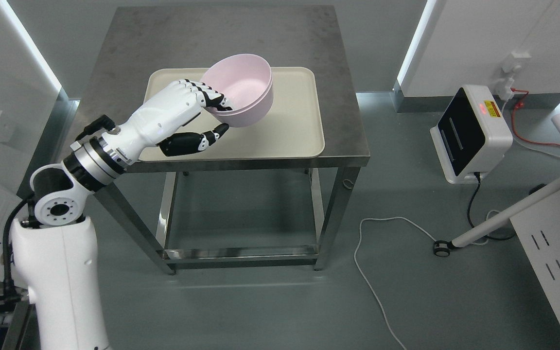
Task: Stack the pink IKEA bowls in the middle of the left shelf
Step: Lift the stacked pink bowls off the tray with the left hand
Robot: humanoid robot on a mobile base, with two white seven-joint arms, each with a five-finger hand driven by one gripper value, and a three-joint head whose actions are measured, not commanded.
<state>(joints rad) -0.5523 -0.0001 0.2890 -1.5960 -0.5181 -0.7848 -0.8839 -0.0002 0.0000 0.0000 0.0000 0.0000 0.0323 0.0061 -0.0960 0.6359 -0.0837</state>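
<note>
Count: pink bowls point(241, 90), apparently two nested as one stack, since a double rim line shows on the right side; exact number not certain. One tray point(294, 131). One steel table point(212, 43). One robot hand in view, the left hand point(187, 116); its arm enters from lower left.

Orientation: the stack is tilted, mouth facing up and toward the camera's left, base toward the right and down. A round form, so no long axis to note; the axis through the mouth leans off vertical. Lower edge of the stack sits just above or on the tray; contact cannot be told.

Hand state: the left hand is closed on the bowls at their near-left rim. Fingers point(212, 97) are curled over the rim into the inside; the thumb point(212, 136) lies beneath the outer wall.

Position: the stack is over the upper middle of the tray, which lies flat on the table near its front edge.

Containers: the top bowl's inside is bare. The tray bears nothing but the bowls.

Floor, right: a white box unit point(469, 131) with a red lamp lit, and a white cable point(372, 272) trailing.
</note>
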